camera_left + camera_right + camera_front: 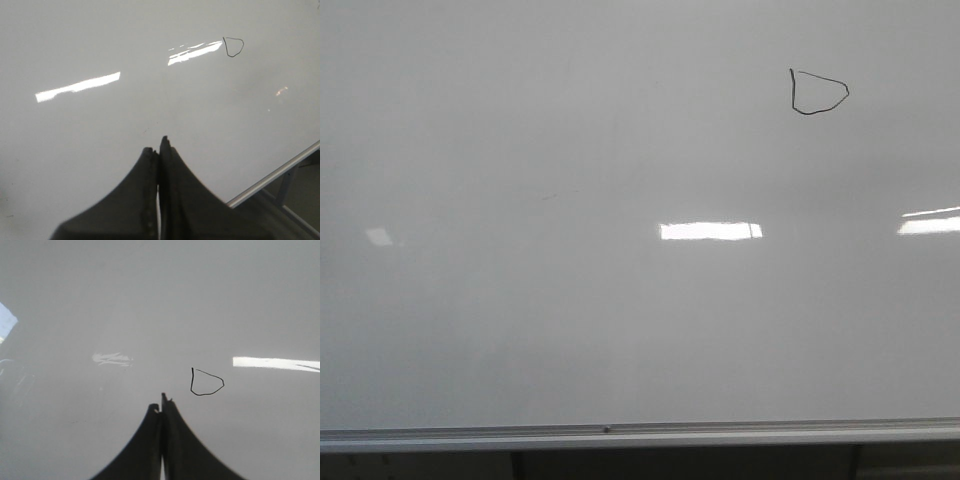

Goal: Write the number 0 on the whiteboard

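The whiteboard (570,300) is a glossy pale grey board that fills the front view. The number 0 (818,92) is a small thin black D-like loop at the board's upper right. It also shows in the left wrist view (233,47) and in the right wrist view (206,382). My left gripper (159,146) is shut and empty, well away from the loop. My right gripper (161,404) is shut and empty, with the loop a short way off beside its tips. Neither gripper shows in the front view. No marker is in view.
A silver metal rail (640,435) runs along the board's lower edge, also in the left wrist view (280,172). Bright white light reflections (710,231) lie across the board. A faint smudge (112,359) marks the board in the right wrist view.
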